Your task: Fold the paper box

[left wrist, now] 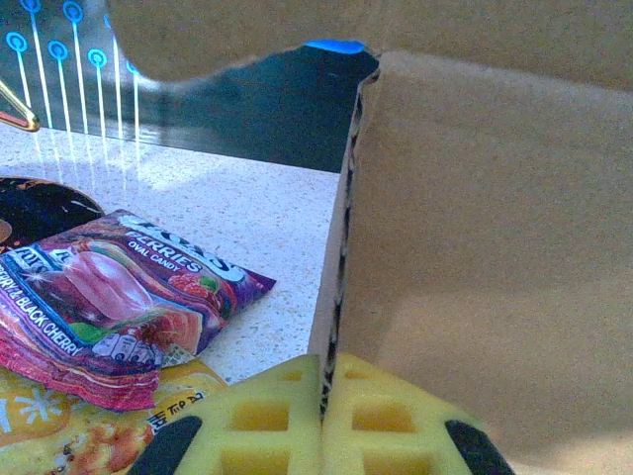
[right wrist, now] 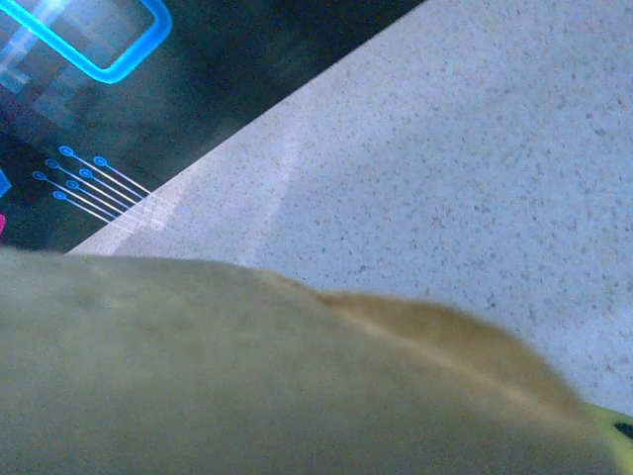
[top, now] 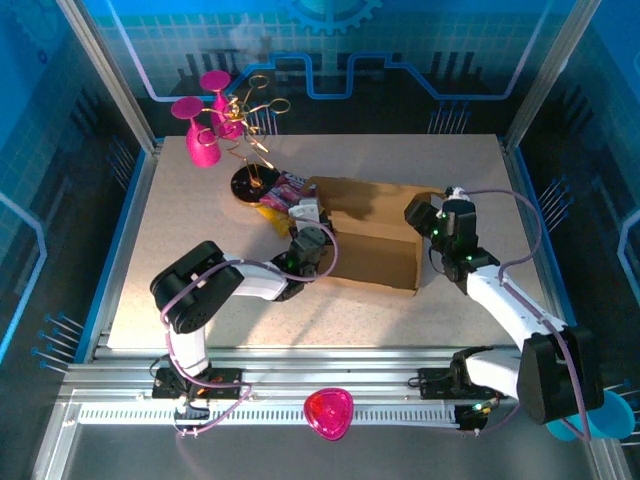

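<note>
Left gripper (left wrist: 326, 421) pads (left wrist: 262, 426) clamp a standing wall of the paper box (left wrist: 495, 247). Snack packet (left wrist: 129, 297) lies just left of them. Right gripper (top: 435, 225) meets the box's opposite end; it's about half open.

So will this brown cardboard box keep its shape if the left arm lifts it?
Probably stiff: the brown corrugated cardboard box shows a fluted edge between the left fingers. Likely light, being one thin sheet; the upright wall may hinge at its crease.
</note>
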